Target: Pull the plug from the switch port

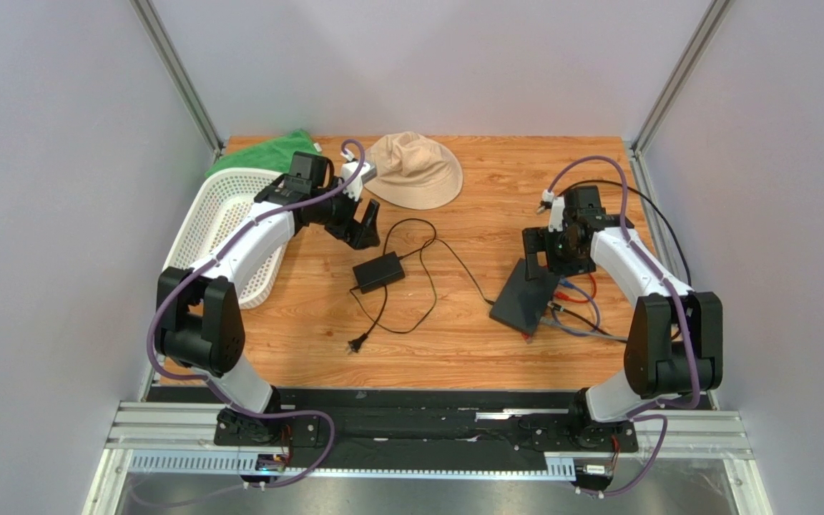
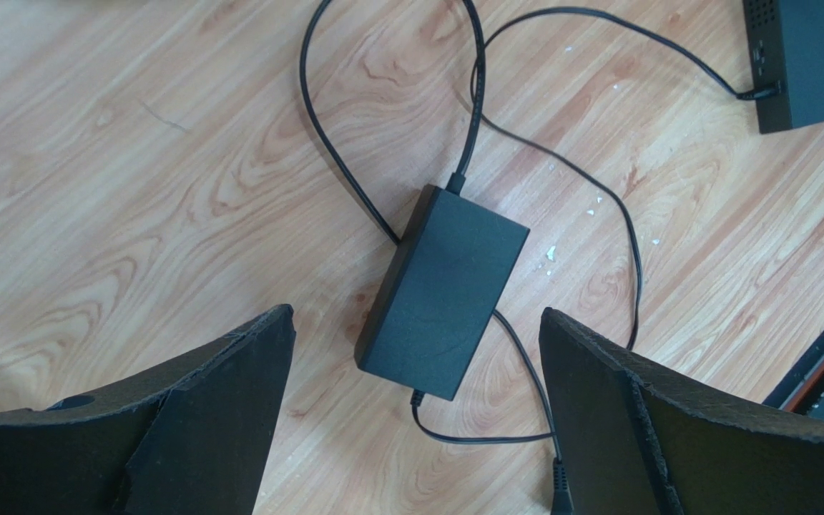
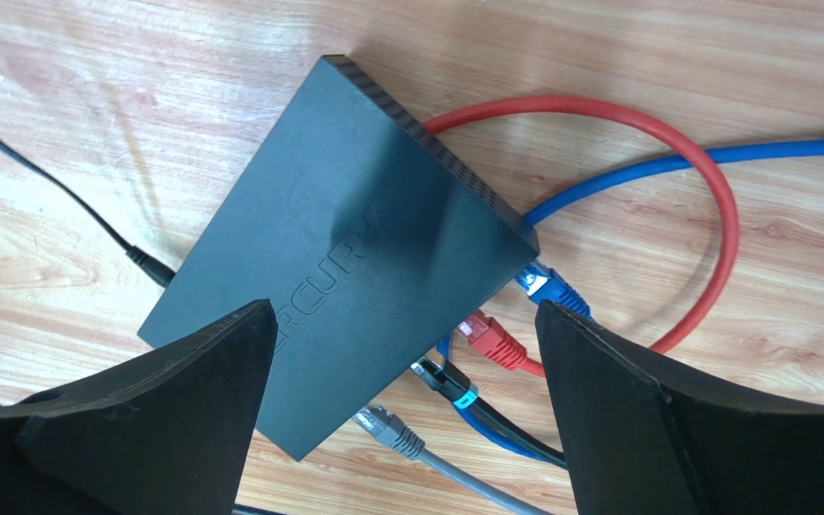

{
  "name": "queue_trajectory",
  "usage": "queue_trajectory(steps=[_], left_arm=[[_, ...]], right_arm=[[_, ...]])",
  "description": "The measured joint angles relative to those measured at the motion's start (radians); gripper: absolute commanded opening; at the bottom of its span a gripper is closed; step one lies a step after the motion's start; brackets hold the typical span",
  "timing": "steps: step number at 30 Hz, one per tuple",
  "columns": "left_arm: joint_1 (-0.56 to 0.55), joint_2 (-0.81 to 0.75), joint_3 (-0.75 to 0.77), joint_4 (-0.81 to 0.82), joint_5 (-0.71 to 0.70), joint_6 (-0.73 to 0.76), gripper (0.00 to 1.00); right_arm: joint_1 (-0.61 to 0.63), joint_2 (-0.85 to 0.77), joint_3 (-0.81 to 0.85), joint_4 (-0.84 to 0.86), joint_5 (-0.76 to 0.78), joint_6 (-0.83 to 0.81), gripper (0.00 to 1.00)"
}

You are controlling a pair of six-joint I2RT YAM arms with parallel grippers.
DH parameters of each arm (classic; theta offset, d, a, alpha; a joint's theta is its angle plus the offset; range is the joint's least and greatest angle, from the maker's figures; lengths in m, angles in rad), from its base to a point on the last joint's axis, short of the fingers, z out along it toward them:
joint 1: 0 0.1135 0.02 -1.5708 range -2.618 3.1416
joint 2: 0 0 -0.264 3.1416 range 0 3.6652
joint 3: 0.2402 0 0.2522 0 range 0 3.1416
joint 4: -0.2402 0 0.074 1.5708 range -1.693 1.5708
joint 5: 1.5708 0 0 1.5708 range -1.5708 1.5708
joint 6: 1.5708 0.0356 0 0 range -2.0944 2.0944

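approach step — your right gripper point(image 3: 406, 309) hangs open over the switch point(image 3: 330, 215); next, close it on the red plug point(image 3: 495, 340).

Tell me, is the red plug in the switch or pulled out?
In. The red plug sits with its nose in the switch edge, beside the blue plug.
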Motion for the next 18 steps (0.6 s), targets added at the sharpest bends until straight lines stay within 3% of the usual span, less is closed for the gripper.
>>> queue_trajectory(steps=[9,18], left_arm=[[0.000,0.000,0.026,-0.010,-0.028,0.005,0.93],[0.000,0.000,0.032,-0.042,-0.047,0.018,0.93]], right_arm=[[-0.002,0.015,0.000,0.012,0.008,0.025,0.92],[0.000,0.175,0.082,0.021,-0.027,0.027,0.88]])
